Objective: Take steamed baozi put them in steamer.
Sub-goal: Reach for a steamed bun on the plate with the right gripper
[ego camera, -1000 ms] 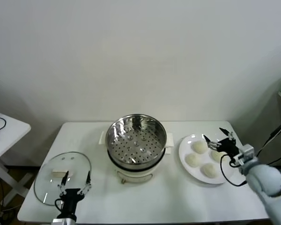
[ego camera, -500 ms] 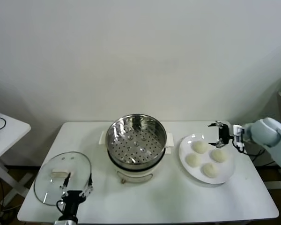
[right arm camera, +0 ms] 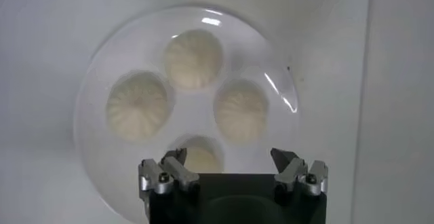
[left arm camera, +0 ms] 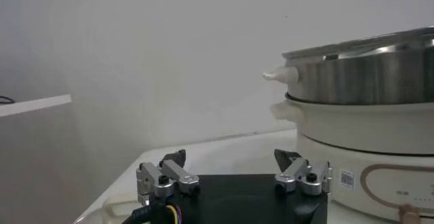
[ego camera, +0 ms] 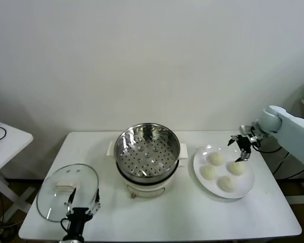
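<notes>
We've got the steamer (ego camera: 147, 157) at the middle of the table (ego camera: 192, 212), its shiny steel pot showing only a bare perforated floor. Over toward the table's right edge sits the white plate (ego camera: 200, 164), and all four steamed baozi (ego camera: 216, 158) are on it, clustered close together. By the front left corner lies the glass lid (ego camera: 48, 195), flat on the table.

Up above the plate's far side hangs the right claw (ego camera: 241, 147), fingers spread apart, nothing between them, clear of the buns. The left claw (ego camera: 82, 198) is parked low at the front edge beside the lid, spread wide too and empty.

Now the right wrist view looks straight down and gives us what the head view can't: fine pleats radiating from the centre of each cream-white bun (right arm camera: 137, 106), with the bun nearest the claw (right arm camera: 230, 168) partly hidden behind its body. From the left wrist view we see the steamer (left arm camera: 359, 96) side-on, a steel rim over a cream base with a small side handle.
</notes>
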{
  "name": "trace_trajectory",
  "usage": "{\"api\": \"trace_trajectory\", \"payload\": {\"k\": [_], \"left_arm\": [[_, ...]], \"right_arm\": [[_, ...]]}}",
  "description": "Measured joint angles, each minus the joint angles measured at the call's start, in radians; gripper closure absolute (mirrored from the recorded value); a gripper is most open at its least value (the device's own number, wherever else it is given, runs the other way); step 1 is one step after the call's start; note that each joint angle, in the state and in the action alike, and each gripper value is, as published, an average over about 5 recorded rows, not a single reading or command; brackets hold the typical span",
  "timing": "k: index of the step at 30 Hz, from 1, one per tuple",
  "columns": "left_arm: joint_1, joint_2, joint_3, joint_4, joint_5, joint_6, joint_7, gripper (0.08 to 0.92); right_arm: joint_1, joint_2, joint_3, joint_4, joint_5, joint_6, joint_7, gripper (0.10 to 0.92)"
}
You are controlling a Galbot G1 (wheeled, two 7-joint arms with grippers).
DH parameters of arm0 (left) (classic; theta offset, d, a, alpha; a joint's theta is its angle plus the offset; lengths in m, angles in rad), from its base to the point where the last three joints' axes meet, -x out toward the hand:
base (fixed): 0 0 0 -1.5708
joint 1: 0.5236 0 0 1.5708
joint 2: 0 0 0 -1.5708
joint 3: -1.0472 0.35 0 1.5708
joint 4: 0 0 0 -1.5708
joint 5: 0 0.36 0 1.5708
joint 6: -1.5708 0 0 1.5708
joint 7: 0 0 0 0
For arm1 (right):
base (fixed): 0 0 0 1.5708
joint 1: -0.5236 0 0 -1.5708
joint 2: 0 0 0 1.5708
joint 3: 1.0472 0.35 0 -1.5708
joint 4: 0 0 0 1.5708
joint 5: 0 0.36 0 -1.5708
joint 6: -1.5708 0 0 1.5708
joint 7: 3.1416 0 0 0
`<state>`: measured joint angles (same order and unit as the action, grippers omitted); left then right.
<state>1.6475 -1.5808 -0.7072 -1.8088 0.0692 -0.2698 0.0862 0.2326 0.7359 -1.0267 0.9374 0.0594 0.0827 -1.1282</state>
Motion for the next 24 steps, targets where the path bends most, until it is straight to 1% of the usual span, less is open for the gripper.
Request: {"api": "trace_trajectory", "payload": {"k": [10, 20, 24], "left_arm": [[-0.005, 0.0, -0.007, 0.022, 0.006, -0.012, 0.0, 0.177], [-0.014, 0.006, -0.014, 0.044, 0.009, -0.02, 0.0, 0.177], [-0.017, 0.008, -0.014, 0.052, 0.009, -0.022, -0.001, 0.177]], "right_arm": [[-0.031, 0.151, 0.004, -0.192, -0.02, 0.035, -0.02, 0.203], [-0.086, 0.259, 0.059, -0.319, -0.105, 0.064, -0.014, 0.203], [-0.095, 0.288, 0.081, -0.355, -0.148, 0.074, -0.004, 0.243]]}}
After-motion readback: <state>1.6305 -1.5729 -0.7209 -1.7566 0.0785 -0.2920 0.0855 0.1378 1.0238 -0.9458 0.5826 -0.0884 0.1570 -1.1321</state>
